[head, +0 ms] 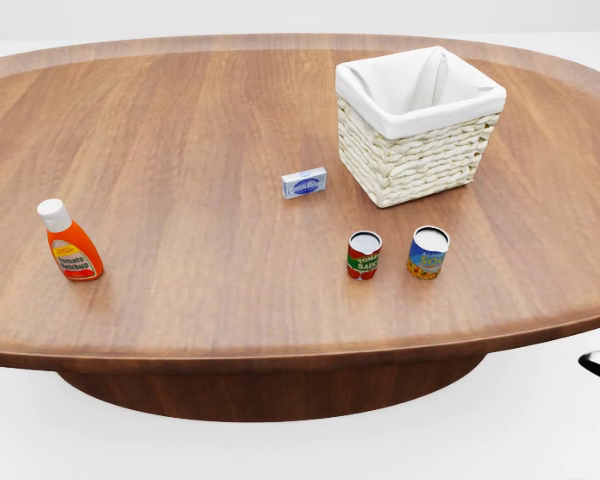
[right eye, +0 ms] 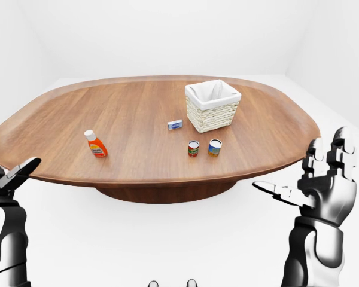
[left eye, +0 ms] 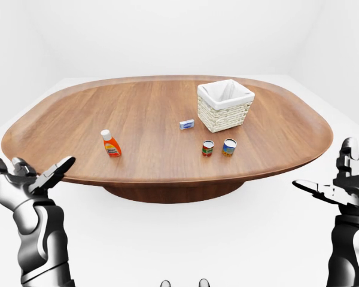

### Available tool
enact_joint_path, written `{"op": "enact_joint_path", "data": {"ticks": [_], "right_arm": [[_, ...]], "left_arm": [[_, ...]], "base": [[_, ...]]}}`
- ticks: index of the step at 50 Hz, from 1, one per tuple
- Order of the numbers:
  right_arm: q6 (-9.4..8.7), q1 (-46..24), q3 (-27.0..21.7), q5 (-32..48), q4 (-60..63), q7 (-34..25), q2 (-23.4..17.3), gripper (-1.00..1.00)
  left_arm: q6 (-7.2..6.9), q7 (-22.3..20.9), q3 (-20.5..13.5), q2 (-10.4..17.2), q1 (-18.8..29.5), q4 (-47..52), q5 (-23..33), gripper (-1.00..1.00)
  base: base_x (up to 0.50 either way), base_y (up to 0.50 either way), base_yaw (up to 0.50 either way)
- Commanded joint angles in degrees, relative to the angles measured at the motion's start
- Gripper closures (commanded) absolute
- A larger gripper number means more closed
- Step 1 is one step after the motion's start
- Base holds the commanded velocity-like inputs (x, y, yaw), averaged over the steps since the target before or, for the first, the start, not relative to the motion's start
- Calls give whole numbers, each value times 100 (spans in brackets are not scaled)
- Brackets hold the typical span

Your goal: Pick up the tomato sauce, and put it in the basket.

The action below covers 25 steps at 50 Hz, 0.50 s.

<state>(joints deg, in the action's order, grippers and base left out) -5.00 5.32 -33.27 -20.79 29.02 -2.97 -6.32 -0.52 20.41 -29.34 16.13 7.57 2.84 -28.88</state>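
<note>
Both hands, left (left eye: 24,179) and right (right eye: 326,179), hang open, off the surface (head: 200,130). Risk: grabbing the blue can (head: 428,252) beside the sauce (head: 363,254).

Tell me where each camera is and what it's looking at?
Head view: on the robot's head, tilted down at the table; only a sliver of the right hand shows at the right edge.
Left-eye view: on the head, looking wider across the table; both open hands show, left hand and right hand, spread off the table's sides.
Right-eye view: beside it, nearly the same picture.
All views share the basket, ketchup bottle, small box, tomato sauce can and blue can.
</note>
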Motion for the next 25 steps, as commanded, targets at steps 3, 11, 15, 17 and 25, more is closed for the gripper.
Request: {"op": "enact_joint_path", "data": {"ticks": [3, 11, 15, 17, 25], "right_arm": [[0, 28, -240, -238, 18, -20, -48, -100], [0, 21, -157, -208, -42, -28, -45, -100], [0, 24, -144, -218, -63, -44, -55, -100], [0, 24, -142, -216, -79, -53, -54, -100], [0, 31, -128, -209, -53, -69, -47, -100]], "left_arm": [[149, 241, -145, 87, 6, -60, -195, -100], [162, 271, -104, 100, 16, -79, -170, -100], [185, 268, -85, 99, 26, -121, -148, -100], [211, 251, -70, 87, 29, -146, -143, -100], [238, 254, -30, 73, 28, -167, -111, -100]], "base": [[0, 0, 0], [0, -12, 0], [0, -29, 0], [0, -34, 0], [0, -37, 0]]}}
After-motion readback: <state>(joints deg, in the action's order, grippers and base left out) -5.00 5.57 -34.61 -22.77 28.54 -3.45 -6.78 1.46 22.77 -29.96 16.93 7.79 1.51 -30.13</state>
